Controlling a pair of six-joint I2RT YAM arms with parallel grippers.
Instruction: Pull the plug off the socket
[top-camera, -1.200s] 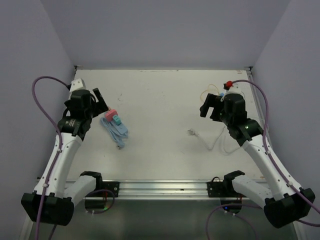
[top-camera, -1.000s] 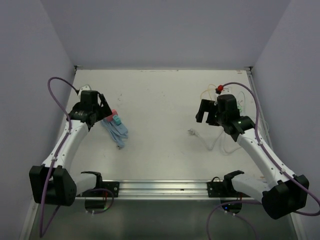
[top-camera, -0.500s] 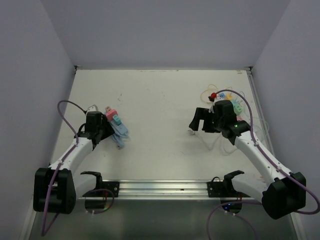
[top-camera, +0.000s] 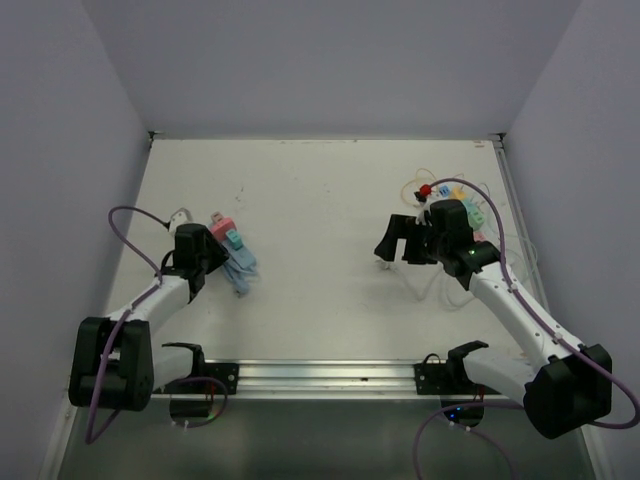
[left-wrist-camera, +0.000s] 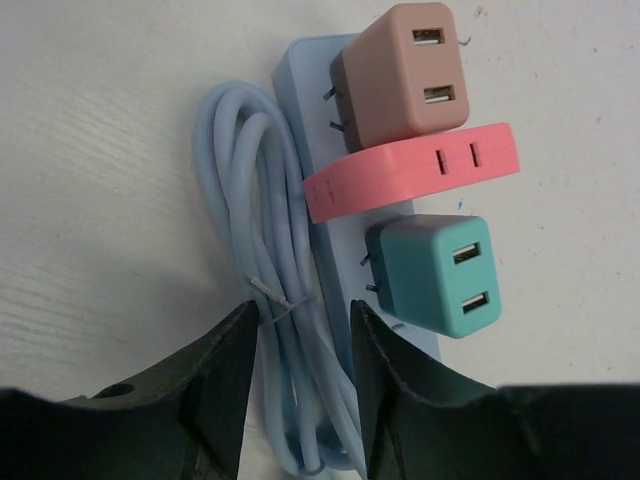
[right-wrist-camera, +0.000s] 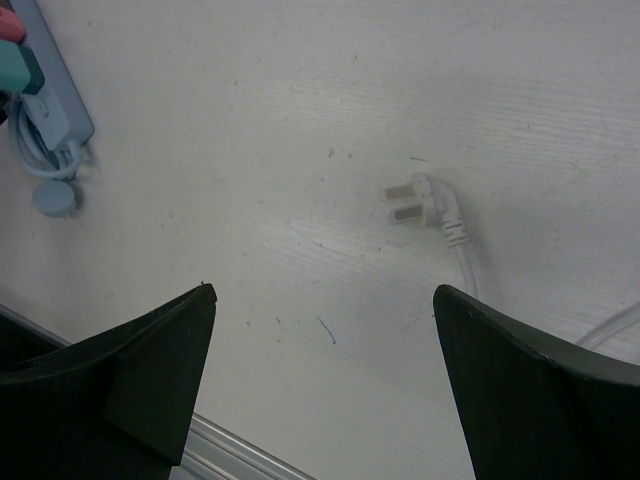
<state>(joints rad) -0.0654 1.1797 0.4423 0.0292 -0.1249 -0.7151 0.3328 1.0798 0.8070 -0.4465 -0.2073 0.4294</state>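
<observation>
Plugs first: where are they?
Three sit in a row on the pale blue power strip (left-wrist-camera: 300, 65), on the left side of the table (top-camera: 320, 190). There is a brown plug (left-wrist-camera: 405, 75) at the far end, a flat pink plug (left-wrist-camera: 415, 170) in the middle and a teal plug (left-wrist-camera: 430, 275) nearest the left arm. On the brown and teal ones a bit of metal prong shows between the body and the strip.

What lies beside the strip?
Its own blue cable (left-wrist-camera: 235, 170), wound into a long loop and bound with a thin tie, touching the strip's side.

And the left gripper (left-wrist-camera: 302, 315)?
It is low at the near end of the strip. Its fingers (left-wrist-camera: 225, 370) are drawn close together, one on each side of the cable loop, with the inner one over the strip's edge. I cannot tell whether they are pinching the cable or only flanking it.

Is it touching any plug?
No. The teal one is just beyond the fingertips.

What about the right gripper (right-wrist-camera: 322, 292)?
It is spread wide and holds nothing. It hangs above bare table right of centre, well away from the strip.

Is anything under it?
A small white plug (right-wrist-camera: 425, 200) lies flat on the table with its cord running off toward the right edge. A tangle of cords (top-camera: 455, 195) with coloured pieces lies behind that arm.
</observation>
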